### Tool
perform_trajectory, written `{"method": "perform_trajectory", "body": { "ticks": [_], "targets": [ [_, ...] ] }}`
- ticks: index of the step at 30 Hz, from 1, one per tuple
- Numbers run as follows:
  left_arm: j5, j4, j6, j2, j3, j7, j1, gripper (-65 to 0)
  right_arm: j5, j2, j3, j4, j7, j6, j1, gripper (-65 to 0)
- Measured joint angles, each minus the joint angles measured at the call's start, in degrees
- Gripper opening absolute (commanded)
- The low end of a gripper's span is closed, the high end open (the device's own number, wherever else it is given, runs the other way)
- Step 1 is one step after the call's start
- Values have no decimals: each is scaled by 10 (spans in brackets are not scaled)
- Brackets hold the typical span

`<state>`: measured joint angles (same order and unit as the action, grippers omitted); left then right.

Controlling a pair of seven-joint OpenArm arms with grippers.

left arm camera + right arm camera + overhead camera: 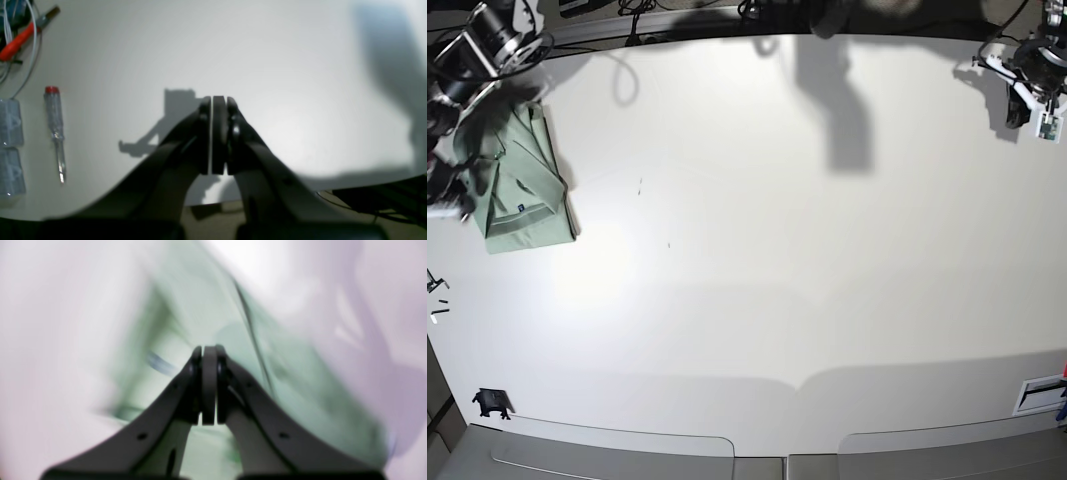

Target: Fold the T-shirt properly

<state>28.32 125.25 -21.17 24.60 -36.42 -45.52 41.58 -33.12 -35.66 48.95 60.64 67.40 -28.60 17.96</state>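
Observation:
The T-shirt (522,190) lies folded into a pale green packet at the table's far left. In the right wrist view it shows as blurred green fabric (200,306) beneath and beyond my right gripper (208,348), whose jaws are shut with nothing visible between them. The right arm (467,70) hangs over the shirt's left edge. My left gripper (218,100) is shut and empty above bare white table, and its arm (1032,90) sits at the far right corner, well away from the shirt.
A clear-handled screwdriver (55,133), a red-handled tool (16,43) and clear plastic boxes (10,150) lie left of the left gripper. A small black part (492,403) sits near the front left. Cables run along the back edge (637,10).

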Motion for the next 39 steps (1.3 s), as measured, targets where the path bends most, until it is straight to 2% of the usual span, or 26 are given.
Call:
{"method": "perform_trajectory", "body": {
  "ticks": [3, 5, 7, 9, 12, 17, 22, 24, 28, 29, 31, 33, 34, 36, 39],
  "targets": [
    [-1, 17, 1, 0, 0, -9, 0, -650, -103, -18, 0, 87, 26, -26, 22, -650],
    [0, 38, 2, -3, 0, -19, 1, -650, -171, -14, 0, 148, 83, -42, 17, -650],
    [4, 68, 17, -21, -4, -23, 14, -650, -219, -13, -2, 204, 121, -79, 1, -650],
    [7, 93, 18, -45, -11, -19, 45, -650, -269, -15, -2, 257, 123, -90, -29, -650],
    [22, 89, 19, -81, -23, -35, 101, -650, -319, -15, -1, 328, 135, -96, -119, -650],
    [30, 89, 20, -125, -38, -124, 193, -650, -372, -9, -7, 428, 135, -96, -331, -650],
    [101, 89, 21, -130, -37, -151, 297, -650, -398, 27, -23, 459, 130, -96, -518, -650],
    [135, 71, -7, -129, -38, -145, 326, -650, -377, 35, -54, 459, 132, -111, -595, -650],
    [212, -47, -101, -119, -17, -127, 322, -650, -295, 45, -162, 431, 122, -111, -710, -650],
    [213, -86, -122, -111, -1, -97, 323, -650, -255, 43, -201, 410, 82, -111, -730, -650],
    [204, -177, -135, -82, 39, 2, 321, -650, -164, 43, -278, 356, -35, -111, -745, -650],
    [179, -273, -144, -46, 84, 87, 311, -650, -63, 43, -363, 290, -166, -111, -738, -650],
    [146, -324, -143, -36, 107, 114, 287, -650, -13, 42, -407, 255, -220, -112, -718, -650],
    [75, -426, -133, -30, 153, 158, 212, -650, 70, 42, -495, 174, -281, -111, -661, -650],
    [-5, -577, -147, -35, 215, 285, 107, -650, 143, 47, -621, 41, -354, -111, -560, -650]
  ]
}}
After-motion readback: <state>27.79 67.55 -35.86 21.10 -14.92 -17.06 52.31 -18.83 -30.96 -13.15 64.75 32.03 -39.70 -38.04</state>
